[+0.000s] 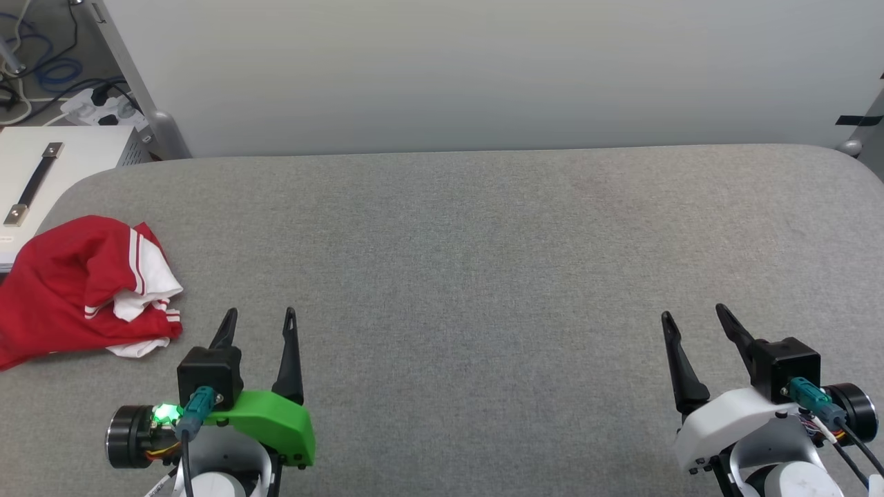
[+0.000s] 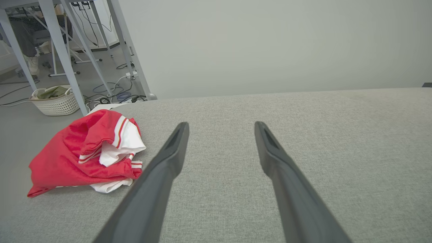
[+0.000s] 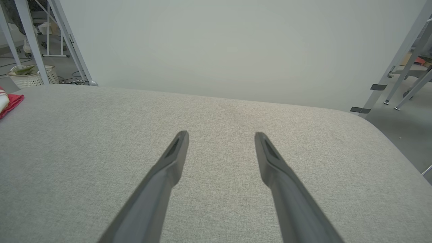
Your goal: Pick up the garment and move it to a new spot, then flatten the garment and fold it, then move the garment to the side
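The left gripper (image 1: 261, 314), fingers (image 1: 289, 352) spread and empty, hovers near the crumpled garment (image 1: 76, 290) at the table's (image 1: 483, 241) left edge, the right gripper (image 1: 694, 312) equally released far right; pick-up seems not yet begun, so the left arm should reach left.

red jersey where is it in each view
Head view: jersey crumpled at the far left of the table.
Left wrist view: lower left.
Right wrist view: a sliver at the left edge.
Shared landmark: grey frame leg at the table's far left corner.
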